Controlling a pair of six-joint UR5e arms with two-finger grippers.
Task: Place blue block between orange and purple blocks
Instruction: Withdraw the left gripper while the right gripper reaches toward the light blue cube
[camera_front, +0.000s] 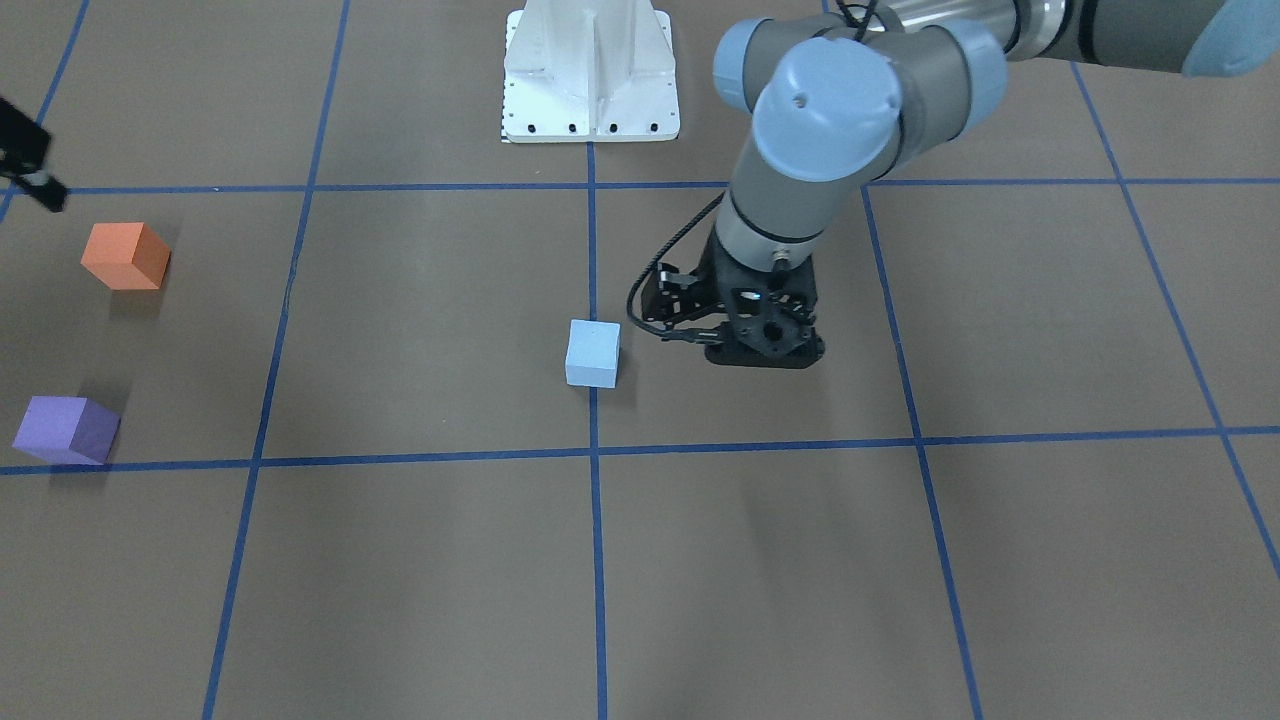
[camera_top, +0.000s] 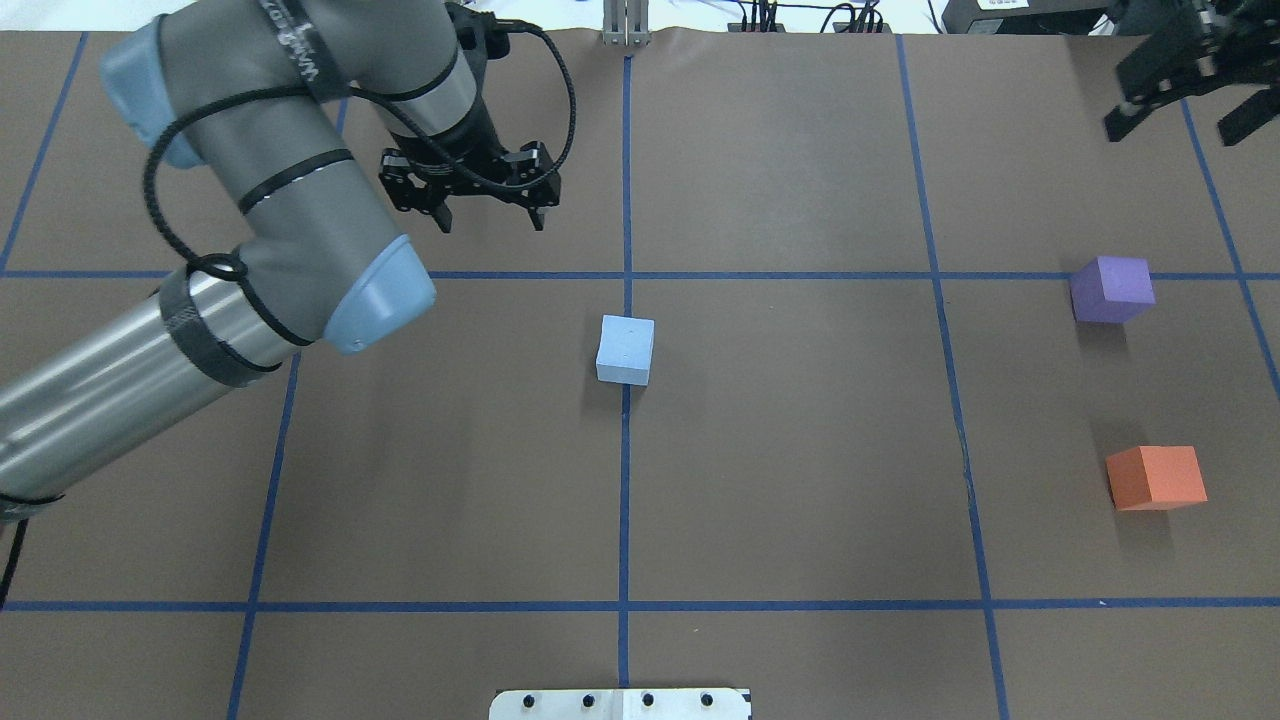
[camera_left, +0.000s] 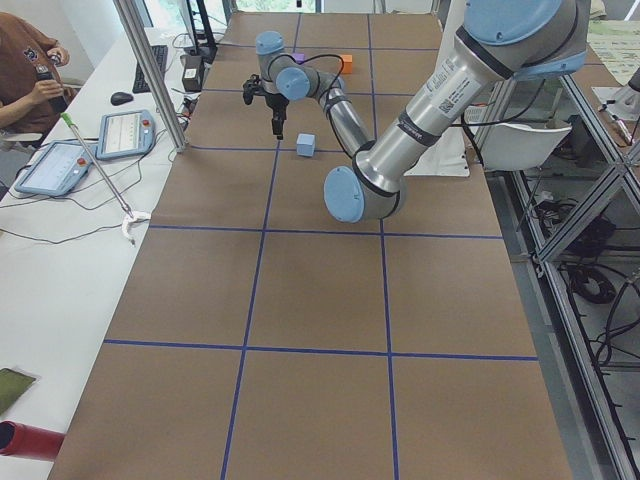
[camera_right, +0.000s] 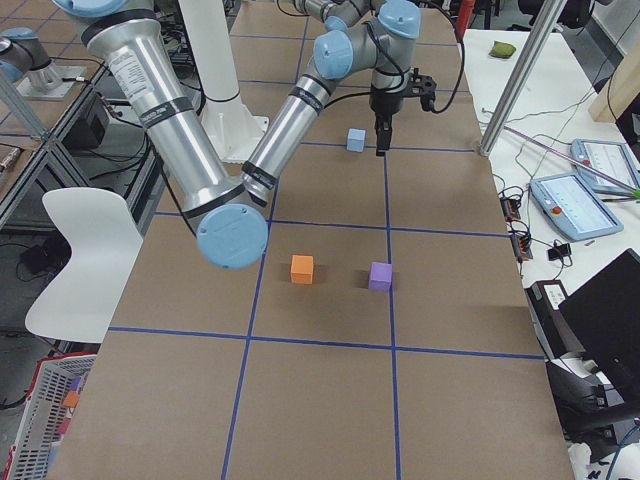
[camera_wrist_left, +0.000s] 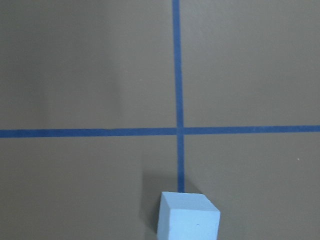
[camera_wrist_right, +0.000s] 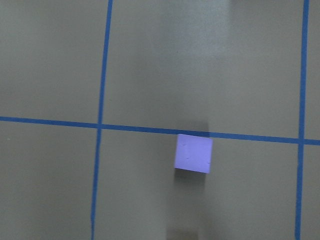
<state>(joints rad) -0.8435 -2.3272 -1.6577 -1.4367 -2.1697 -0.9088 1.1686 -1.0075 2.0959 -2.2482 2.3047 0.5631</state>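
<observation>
The light blue block (camera_top: 626, 350) sits on a blue tape line near the table's middle; it also shows in the front view (camera_front: 592, 353) and at the bottom of the left wrist view (camera_wrist_left: 188, 216). The purple block (camera_top: 1111, 289) and the orange block (camera_top: 1156, 478) stand apart at the right, with a bare gap between them. My left gripper (camera_top: 491, 215) is open and empty, hovering beyond and to the left of the blue block. My right gripper (camera_top: 1185, 100) is open and empty at the far right corner, above the purple block (camera_wrist_right: 193, 153).
Blue tape lines divide the brown table into a grid. The white robot base plate (camera_top: 620, 703) is at the near edge. A side bench with tablets (camera_left: 122, 132) and a seated operator (camera_left: 30, 70) lies beyond the far edge.
</observation>
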